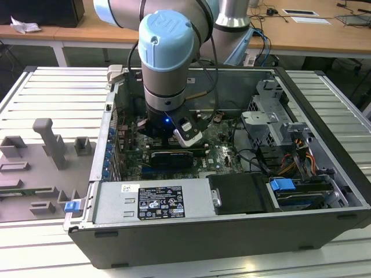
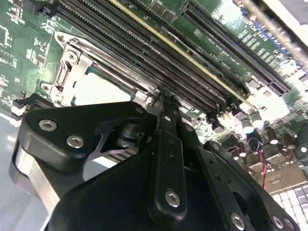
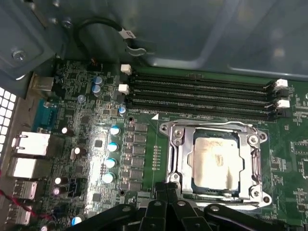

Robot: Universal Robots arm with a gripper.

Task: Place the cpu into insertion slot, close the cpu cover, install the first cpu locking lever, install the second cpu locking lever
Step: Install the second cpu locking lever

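Exterior view: arm reached down into open computer case (image 1: 232, 231) on table (image 1: 35, 92).

First wrist view: cpu (image 3: 216, 161) sat in insertion slot (image 3: 175, 159), cpu cover (image 3: 250, 166) down over it; memory slots (image 3: 197, 96) beside.

Second wrist view: tool (image 2: 161, 98) tip at cover edge; grip state unclear.

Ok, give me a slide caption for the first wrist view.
The claw hovers at the closed cpu cover, with the cpu seated in its insertion slot.
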